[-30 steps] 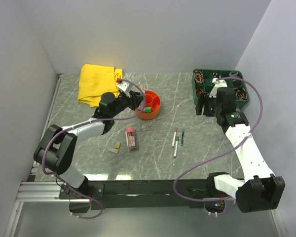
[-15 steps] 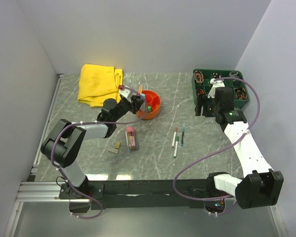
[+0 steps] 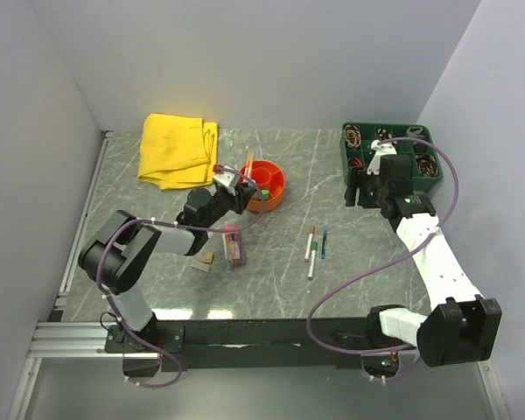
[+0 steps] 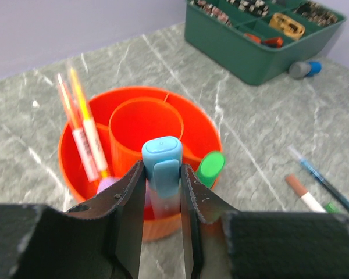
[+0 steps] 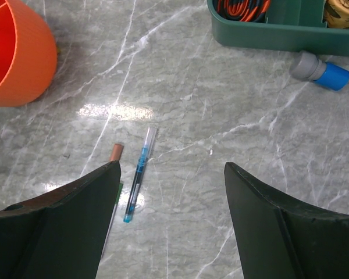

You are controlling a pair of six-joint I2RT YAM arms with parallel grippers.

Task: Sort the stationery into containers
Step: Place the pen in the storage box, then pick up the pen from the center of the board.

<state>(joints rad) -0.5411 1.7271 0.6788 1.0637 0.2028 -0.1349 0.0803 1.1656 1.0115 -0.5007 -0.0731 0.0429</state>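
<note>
**Blue marker clamped at the bowl's near rim**

Surroundings: the bowl (image 3: 276, 198) sits mid-table. The yellow cloth (image 3: 177, 149) lies behind it to the left, and the green tray (image 3: 420, 131) is in the far right corner. Loose on the marble are three pens (image 3: 312, 247), a tube (image 3: 233, 247) and small blocks (image 3: 203, 261) beside the left forearm. Nothing lies between the left gripper (image 3: 236, 185) and the bowl.

Views: from above, the gripper hides what it carries. The left wrist view shows its fingers (image 4: 131, 197) closed tight on a blue marker (image 4: 161, 150). The marker stands upright over the outer ring, just in front of the central cup (image 4: 145, 123). A green-capped marker (image 4: 210, 166) sits in the ring to the right, and two orange pens (image 4: 81, 125) lean at the left. The right wrist view shows a grey-and-blue cap (image 5: 319, 71) beside the tray.

Pose: the left arm lies low and stretched toward the bowl. The right arm reaches forward near the tray. The right gripper (image 5: 171, 174) is spread wide and empty, above a blue pen (image 5: 138, 174).
</note>
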